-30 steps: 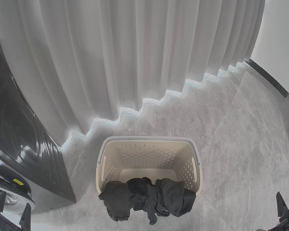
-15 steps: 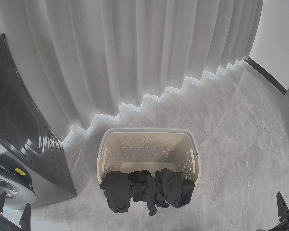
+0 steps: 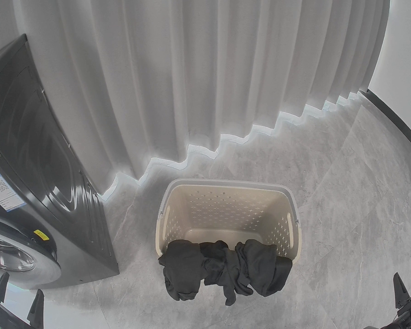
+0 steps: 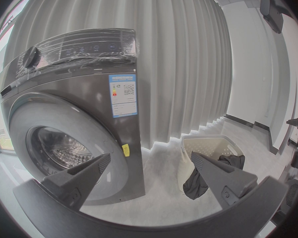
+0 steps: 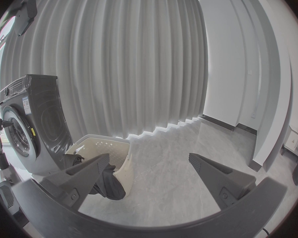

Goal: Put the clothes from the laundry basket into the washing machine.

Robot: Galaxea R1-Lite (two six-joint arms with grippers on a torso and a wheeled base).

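Bright, even light. The curtain [image 3: 192,69] hem glows white along the floor [image 3: 351,197]. Glare streaks the side of the washing machine [image 3: 45,170]. Shadows soft. Wrist views bow heavily, corners black.

View shift left; more washing machine [image 3: 27,183] visible.

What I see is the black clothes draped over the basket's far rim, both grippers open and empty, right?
No: the head view shows the black clothes over the near rim of the basket. Left gripper and right gripper are open and empty.
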